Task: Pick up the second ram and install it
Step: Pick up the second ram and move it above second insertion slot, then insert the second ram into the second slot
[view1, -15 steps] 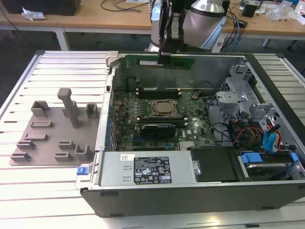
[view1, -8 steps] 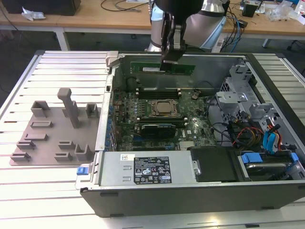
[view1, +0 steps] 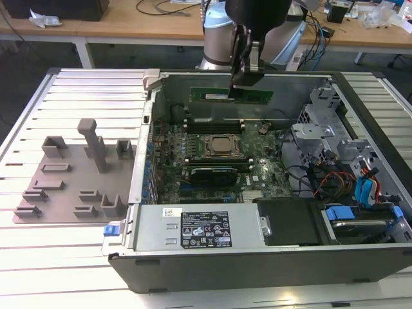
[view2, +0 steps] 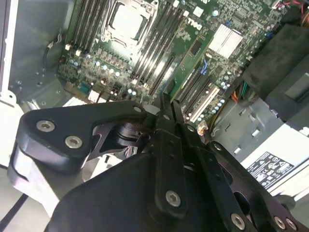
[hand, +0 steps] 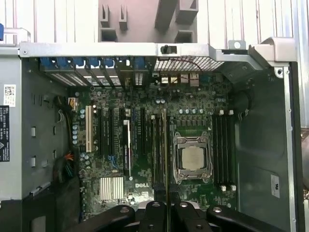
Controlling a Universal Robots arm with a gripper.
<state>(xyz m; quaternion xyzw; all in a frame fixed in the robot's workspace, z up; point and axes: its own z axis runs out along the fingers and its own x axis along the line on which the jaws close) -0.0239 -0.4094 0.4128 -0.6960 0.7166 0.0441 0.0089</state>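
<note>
An open computer case (view1: 257, 264) is seen lying on a slatted metal table (view1: 84, 84), with the large green motherboard (view1: 257, 177) exposed inside it and a grey holder tray (view1: 71, 180) set on the table at the exterior view's left of the case. The gripper (view1: 246, 84) is held above the case, over the board's slots, its fingers clamped together on the second ram (view1: 219, 96). The stick is held level and clear of the board, and in the first wrist view it is seen edge-on (hand: 166, 159) over the slots beside the processor socket (hand: 192, 158).
</note>
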